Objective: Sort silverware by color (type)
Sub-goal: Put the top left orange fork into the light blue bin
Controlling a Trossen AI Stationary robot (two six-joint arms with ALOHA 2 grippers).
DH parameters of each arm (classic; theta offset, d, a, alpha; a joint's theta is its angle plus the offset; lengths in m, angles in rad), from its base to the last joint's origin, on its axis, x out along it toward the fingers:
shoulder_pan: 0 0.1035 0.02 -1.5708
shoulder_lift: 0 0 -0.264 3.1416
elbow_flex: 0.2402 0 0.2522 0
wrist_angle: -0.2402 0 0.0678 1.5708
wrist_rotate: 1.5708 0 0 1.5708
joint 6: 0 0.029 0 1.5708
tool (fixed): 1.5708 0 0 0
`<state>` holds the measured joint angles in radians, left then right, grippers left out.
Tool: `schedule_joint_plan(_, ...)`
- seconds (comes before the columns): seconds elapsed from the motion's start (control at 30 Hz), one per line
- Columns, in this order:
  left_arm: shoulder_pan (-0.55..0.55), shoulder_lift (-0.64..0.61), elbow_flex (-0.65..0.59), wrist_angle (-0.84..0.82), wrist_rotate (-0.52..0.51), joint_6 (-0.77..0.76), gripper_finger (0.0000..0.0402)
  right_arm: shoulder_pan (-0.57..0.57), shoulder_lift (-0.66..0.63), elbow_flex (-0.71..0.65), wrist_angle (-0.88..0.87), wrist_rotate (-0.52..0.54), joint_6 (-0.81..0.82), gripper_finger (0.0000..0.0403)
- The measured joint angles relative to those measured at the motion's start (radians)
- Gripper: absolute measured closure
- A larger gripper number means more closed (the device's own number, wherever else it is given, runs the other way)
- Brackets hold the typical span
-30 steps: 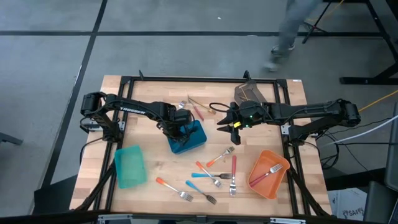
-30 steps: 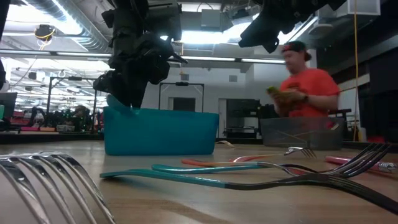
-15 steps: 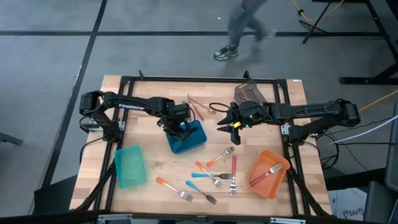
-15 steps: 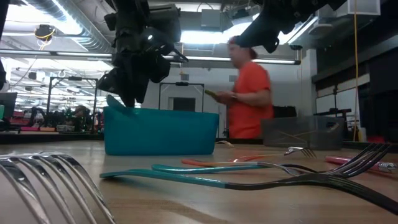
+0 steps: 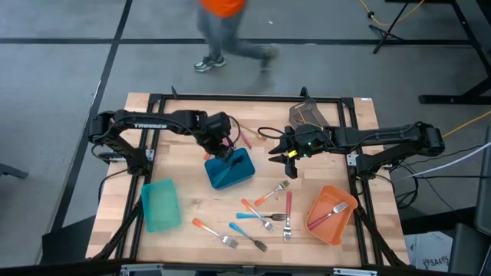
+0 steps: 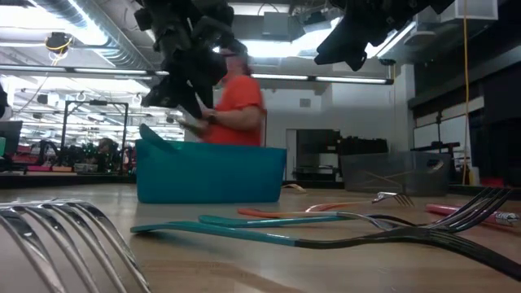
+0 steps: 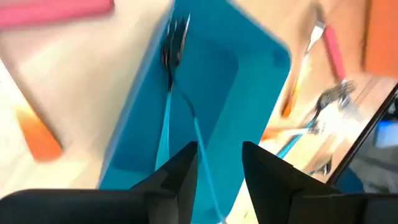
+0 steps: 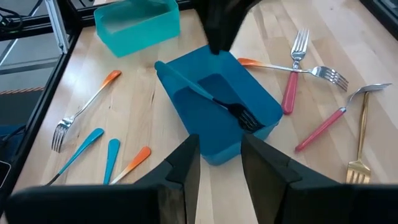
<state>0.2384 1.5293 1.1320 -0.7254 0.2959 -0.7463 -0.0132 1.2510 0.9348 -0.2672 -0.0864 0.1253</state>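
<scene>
Left gripper [image 7: 219,167] released, empty above blue bin [image 5: 230,170]; loose forks [image 5: 270,216] appear light, stiff, slippery, best pinched mid-handle.

A robotics lab. Exposed ceiling ducts [image 6: 73,16] and strip lights [image 6: 326,79] hang overhead. A framed wooden tabletop [image 5: 192,195] stands on grey floor [image 5: 61,61].
</scene>
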Motion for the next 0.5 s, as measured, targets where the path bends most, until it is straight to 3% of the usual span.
schedule_joint_plan(0.27, 0.075, -0.008, 0.0, 0.011, -0.039, 0.074, 0.0282, 0.0, 0.0, 0.0, 0.001, 0.0, 0.0, 0.0292)
schedule_joint_plan(0.5, 0.135, -0.006, 0.0, 0.009, -0.135, 0.125, 0.0282, 0.0, 0.0, 0.0, 0.001, 0.0, 0.0, 0.0292)
